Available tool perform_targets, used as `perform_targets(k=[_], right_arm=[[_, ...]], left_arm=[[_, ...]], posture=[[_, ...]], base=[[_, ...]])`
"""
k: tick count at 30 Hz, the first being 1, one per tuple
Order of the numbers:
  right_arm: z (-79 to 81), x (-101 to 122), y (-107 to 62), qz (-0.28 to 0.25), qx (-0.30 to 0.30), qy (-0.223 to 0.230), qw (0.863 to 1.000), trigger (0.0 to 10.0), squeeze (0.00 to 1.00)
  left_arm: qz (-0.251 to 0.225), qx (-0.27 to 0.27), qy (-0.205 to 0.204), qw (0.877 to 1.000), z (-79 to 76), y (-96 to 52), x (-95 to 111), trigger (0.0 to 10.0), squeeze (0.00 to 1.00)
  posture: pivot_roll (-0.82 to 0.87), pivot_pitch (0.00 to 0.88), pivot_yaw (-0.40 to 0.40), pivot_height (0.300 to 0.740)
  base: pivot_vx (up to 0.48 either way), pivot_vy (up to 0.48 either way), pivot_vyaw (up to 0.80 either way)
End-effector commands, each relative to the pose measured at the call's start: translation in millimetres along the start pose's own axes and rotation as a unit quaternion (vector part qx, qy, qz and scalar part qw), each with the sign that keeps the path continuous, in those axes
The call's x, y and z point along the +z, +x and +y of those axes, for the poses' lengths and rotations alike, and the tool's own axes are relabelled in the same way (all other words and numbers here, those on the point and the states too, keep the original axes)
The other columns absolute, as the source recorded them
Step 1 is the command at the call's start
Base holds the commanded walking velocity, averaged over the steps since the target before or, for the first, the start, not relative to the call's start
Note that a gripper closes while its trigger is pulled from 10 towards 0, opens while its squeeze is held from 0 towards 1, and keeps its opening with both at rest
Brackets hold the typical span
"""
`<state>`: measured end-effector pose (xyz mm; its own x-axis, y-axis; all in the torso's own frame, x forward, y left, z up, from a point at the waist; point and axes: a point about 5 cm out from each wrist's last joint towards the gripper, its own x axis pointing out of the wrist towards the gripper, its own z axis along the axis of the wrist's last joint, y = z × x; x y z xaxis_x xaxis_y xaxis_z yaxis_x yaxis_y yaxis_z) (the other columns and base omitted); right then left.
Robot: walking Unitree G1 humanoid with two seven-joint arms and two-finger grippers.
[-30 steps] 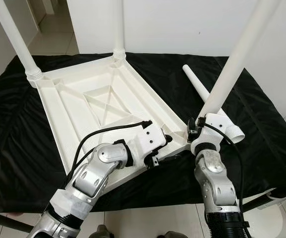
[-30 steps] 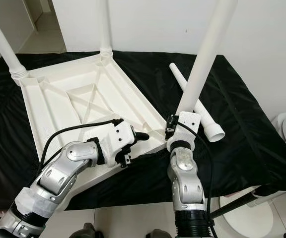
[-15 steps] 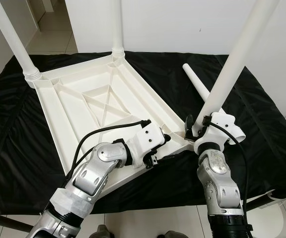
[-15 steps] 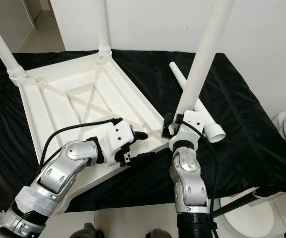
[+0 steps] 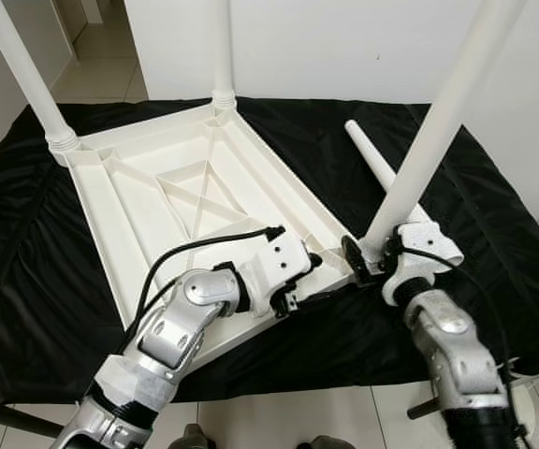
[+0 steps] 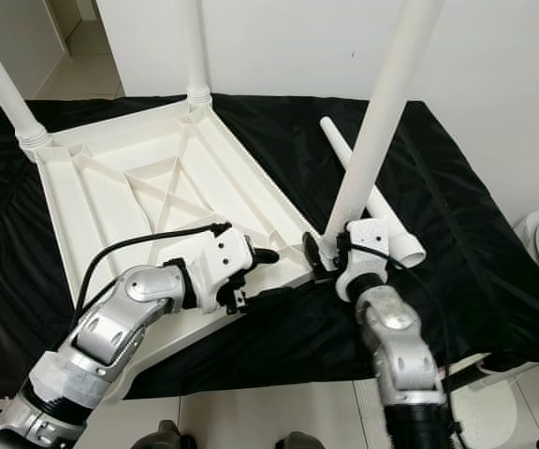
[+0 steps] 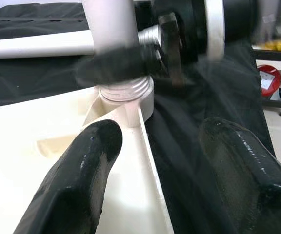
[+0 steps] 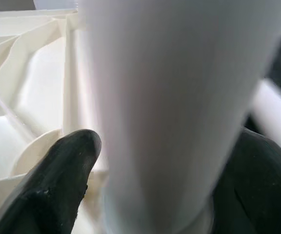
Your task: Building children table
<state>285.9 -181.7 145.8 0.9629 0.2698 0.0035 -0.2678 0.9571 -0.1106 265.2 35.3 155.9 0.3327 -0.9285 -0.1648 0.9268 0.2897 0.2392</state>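
Now my right arm has swung outward from a second ago: the elbow sat under the leg before, and it has moved off to the right while my right gripper (image 5: 374,254) stands open low around the third leg (image 5: 433,122). The leg itself has barely shifted and leans as it did. I take that as a twist of the wrist, between turns of the leg into its corner socket (image 7: 126,92), so the third of four legs is probably being screwed home.

My right fingers (image 8: 57,175) sit on either side of the leg, open around it just above its threaded base. My left gripper (image 5: 299,281) has not moved. Its fingers (image 7: 82,165) are spread wide, one lying on the tabletop (image 5: 185,187) and one past its edge over the cloth (image 5: 26,253), straddling the rim near the socket, steadying more than gripping.

The tabletop lies upside down, hard white moulded plastic, smooth and slightly glossy, with raised ribs crossing in an X around a central rectangle. Two legs (image 5: 26,75) already stand at the far corners: plain round tubes, tapering, with ridged collars at the foot. The fourth leg (image 5: 374,164) lies loose on the cloth beyond my right gripper. The cloth is black, thin and wrinkled, likely to slide under the table.
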Motion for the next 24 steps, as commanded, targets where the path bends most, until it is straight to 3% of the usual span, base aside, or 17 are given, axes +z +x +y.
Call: perform_targets(k=[1, 11, 12, 13, 14, 15, 24], right_arm=[[0.2, -3, 0.7, 0.003, 0.013, 0.001, 1.0, 10.0, 0.0], [-10.5, 1, 16.4, 0.008, 0.118, -0.037, 0.992, 10.0, 0.0], [-9.3, -1, 17.9, 0.016, 0.133, -0.035, 0.99, 7.8, 0.0], [-9.3, -1, 17.9, 0.016, 0.133, -0.035, 0.99, 7.8, 0.0], [-7.8, -4, 18.9, 0.018, 0.147, -0.04, 0.988, 6.7, 0.0], [-5.9, -7, 19.1, 0.025, 0.159, -0.037, 0.986, 0.0, 0.0], [-0.9, -25, 9.3, 0.05, 0.169, -0.006, 0.984, 0.0, 0.0]], left_arm=[[-0.001, 0.018, 0.014, 1.0, 3.2, 0.5, 3, 10.0, 0.0], [-0.004, 0.016, 0.016, 1.0, 3.8, 2.4, 5, 10.0, 0.0], [-0.004, 0.016, 0.017, 1.0, 3.8, 2.6, 5, 10.0, 0.0], [-0.004, 0.016, 0.017, 1.0, 3.8, 2.6, 5, 10.0, 0.0], [-0.004, 0.015, 0.017, 1.0, 3.6, 2.8, 5, 10.0, 0.0], [-0.005, 0.015, 0.017, 1.0, 3.7, 3.2, 5, 10.0, 0.0], [-0.005, 0.014, 0.02, 1.0, 3.9, 3.5, 6, 10.0, 0.0]], posture=[[-0.02, 0.015, 0.001, 0.74], [-0.02, 0.009, 0.006, 0.74], [-0.02, 0.007, 0.006, 0.74], [-0.02, 0.007, 0.006, 0.74], [-0.02, 0.003, 0.005, 0.74], [-0.02, 0.001, 0.005, 0.74], [-0.02, 0.0, 0.005, 0.74]], base=[[0.0, 0.0, 0.0], [0.0, 0.0, 0.0], [0.0, 0.0, 0.0], [0.0, 0.0, 0.0], [0.0, 0.0, 0.0], [0.0, 0.0, 0.0], [0.0, 0.0, 0.0]])
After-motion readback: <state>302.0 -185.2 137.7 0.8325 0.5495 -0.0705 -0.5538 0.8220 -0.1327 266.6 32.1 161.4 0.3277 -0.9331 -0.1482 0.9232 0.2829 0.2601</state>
